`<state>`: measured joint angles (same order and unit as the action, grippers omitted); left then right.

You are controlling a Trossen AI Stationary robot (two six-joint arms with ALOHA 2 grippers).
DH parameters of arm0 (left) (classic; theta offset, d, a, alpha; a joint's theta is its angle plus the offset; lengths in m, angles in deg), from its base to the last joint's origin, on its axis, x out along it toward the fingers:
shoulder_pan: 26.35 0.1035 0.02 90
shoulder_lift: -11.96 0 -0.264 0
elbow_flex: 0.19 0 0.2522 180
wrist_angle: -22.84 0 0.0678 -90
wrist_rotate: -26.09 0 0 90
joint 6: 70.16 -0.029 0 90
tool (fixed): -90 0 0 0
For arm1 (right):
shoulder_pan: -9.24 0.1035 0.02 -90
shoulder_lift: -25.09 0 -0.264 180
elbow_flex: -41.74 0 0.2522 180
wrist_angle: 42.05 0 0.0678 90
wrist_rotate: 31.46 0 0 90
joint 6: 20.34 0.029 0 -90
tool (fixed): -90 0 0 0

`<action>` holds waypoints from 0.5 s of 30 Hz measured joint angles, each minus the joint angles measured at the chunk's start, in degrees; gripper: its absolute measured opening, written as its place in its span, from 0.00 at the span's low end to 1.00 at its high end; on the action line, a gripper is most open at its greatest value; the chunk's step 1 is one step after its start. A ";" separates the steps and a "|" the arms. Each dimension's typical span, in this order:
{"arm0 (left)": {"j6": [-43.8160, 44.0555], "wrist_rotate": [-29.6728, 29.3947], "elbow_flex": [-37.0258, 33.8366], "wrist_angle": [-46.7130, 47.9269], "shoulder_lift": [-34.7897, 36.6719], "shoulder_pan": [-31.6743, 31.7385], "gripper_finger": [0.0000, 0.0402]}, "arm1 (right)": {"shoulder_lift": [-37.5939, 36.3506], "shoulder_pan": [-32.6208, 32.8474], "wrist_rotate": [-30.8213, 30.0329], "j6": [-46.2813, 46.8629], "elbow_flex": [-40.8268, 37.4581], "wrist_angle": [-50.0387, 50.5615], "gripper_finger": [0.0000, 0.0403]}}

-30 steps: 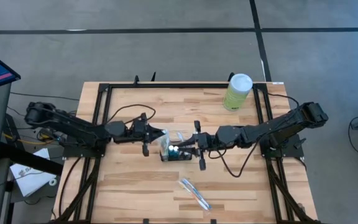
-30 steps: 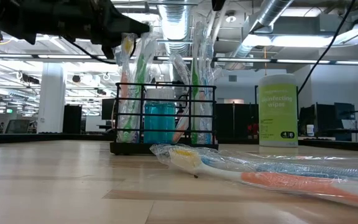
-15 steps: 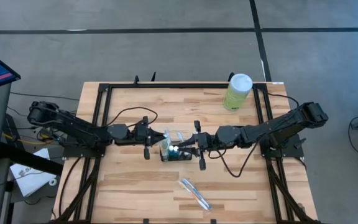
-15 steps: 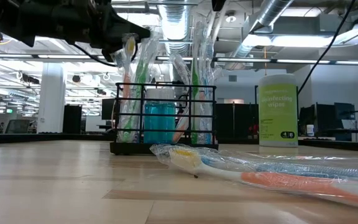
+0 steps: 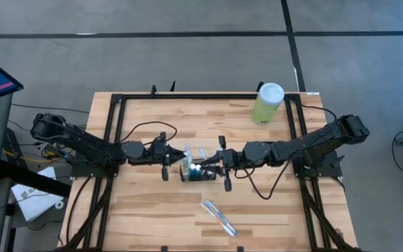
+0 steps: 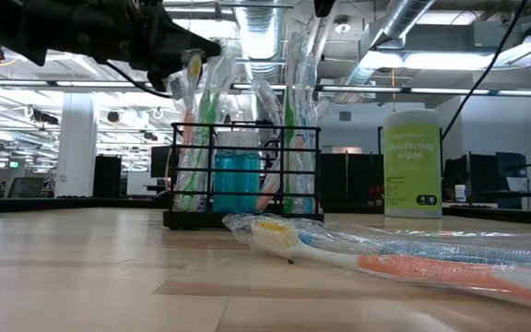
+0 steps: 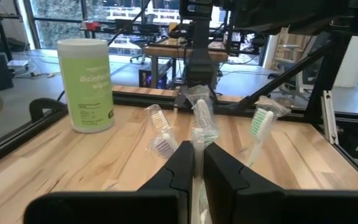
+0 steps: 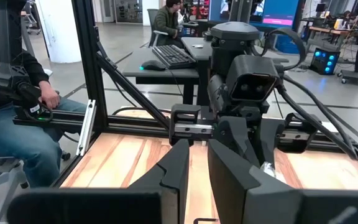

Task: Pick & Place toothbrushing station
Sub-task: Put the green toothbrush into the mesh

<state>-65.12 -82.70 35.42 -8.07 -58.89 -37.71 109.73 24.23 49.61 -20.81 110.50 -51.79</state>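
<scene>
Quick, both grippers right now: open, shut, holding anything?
Left gripper: closed on a wrapped toothbrush standing in the black wire holder.
Right gripper: at the holder's other side; fingers close together, grip cannot be told.

Two matte-black jointed arms, looping black cables, blocky two-finger hands.

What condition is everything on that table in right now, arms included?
toothbrushing station: upright on the table, wrapped brushes standing in it.
left gripper: shut on a wrapped toothbrush that stands in the station.
right gripper: at the station's other side.
loose toothbrush: wrapped, lying flat on the table.
wipes canister: upright, lid on.
</scene>
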 joint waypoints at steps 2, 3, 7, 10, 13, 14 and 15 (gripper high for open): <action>0.28 -0.34 0.00 0.71 0.02 0.02 0.03 | 0.00 0.00 0.00 0.00 0.00 0.00 0.13; 0.41 -0.34 0.00 0.83 0.02 0.02 0.04 | 0.00 0.00 0.00 0.00 0.00 0.00 0.13; 0.41 -0.75 0.00 1.20 0.00 -0.46 0.04 | 0.00 0.00 0.00 0.00 0.00 0.00 0.13; 0.42 -1.40 -0.03 1.56 0.14 -0.66 0.04 | 0.00 0.00 0.00 0.00 0.00 0.00 0.13; 0.37 -1.82 -0.11 2.32 0.80 -1.26 0.04 | 0.00 0.00 0.00 0.00 0.02 0.73 0.13; 0.37 -2.30 -0.11 2.40 0.99 -1.53 0.04 | 0.00 0.00 0.00 0.00 0.02 1.09 0.13; 0.27 -2.97 -0.12 2.78 1.26 -1.70 0.04 | 0.00 0.00 0.00 0.00 0.02 1.27 0.13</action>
<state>-64.85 -85.67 35.31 -5.29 -57.63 -39.41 109.73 24.23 49.61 -20.81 110.52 -50.53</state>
